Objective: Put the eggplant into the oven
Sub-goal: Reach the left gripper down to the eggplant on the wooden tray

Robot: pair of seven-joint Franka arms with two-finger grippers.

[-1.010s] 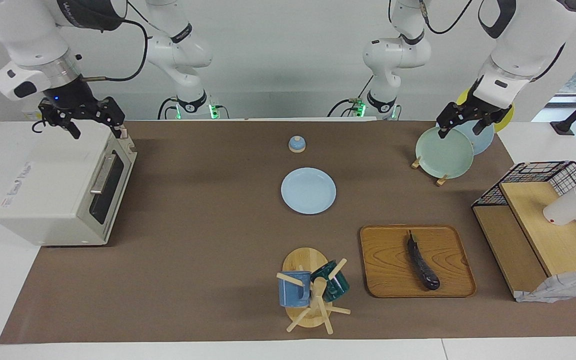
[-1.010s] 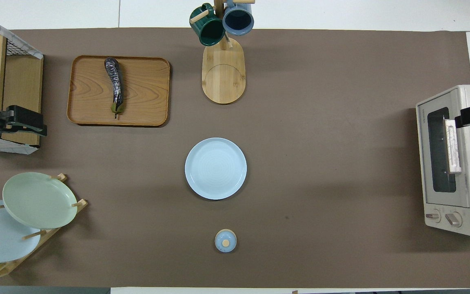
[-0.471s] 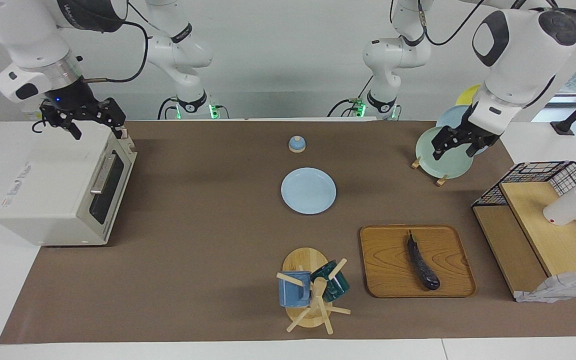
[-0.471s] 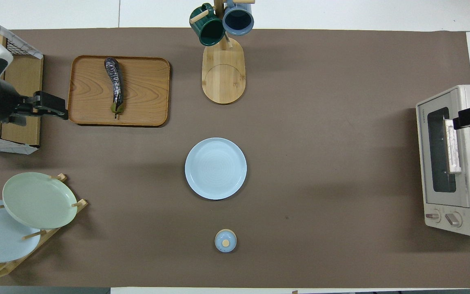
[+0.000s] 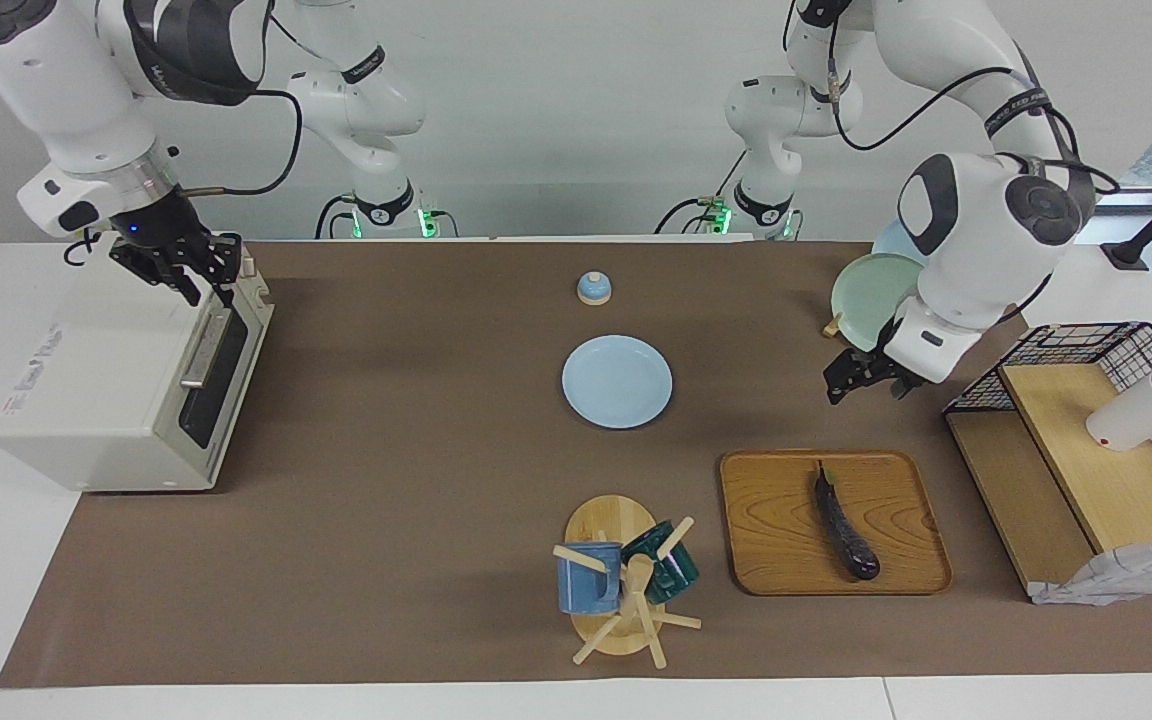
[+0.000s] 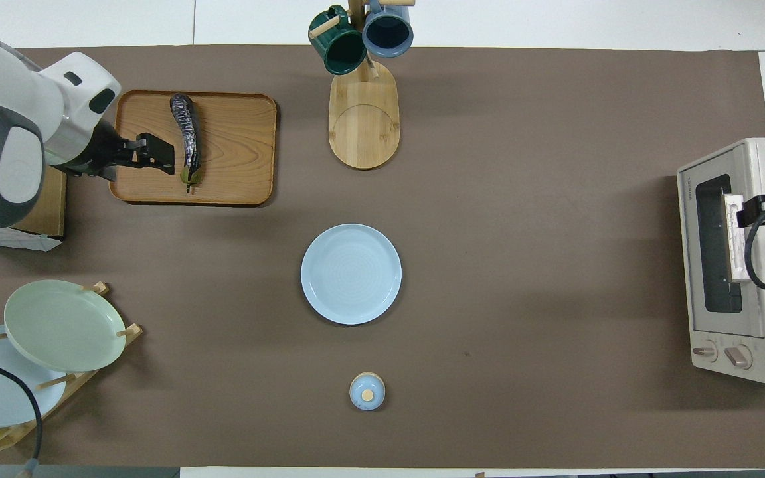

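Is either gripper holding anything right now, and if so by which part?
Nothing is held. The eggplant lies untouched on the tray; the left gripper is in the air, the right gripper over the oven.

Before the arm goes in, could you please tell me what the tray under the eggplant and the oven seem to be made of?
The tray looks like wood with a smooth finish: brown grain lines show across it. The oven looks like off-white painted metal with a dark glass window and a metal bar handle, though the casing could be plastic. The eggplant has glossy dark skin.
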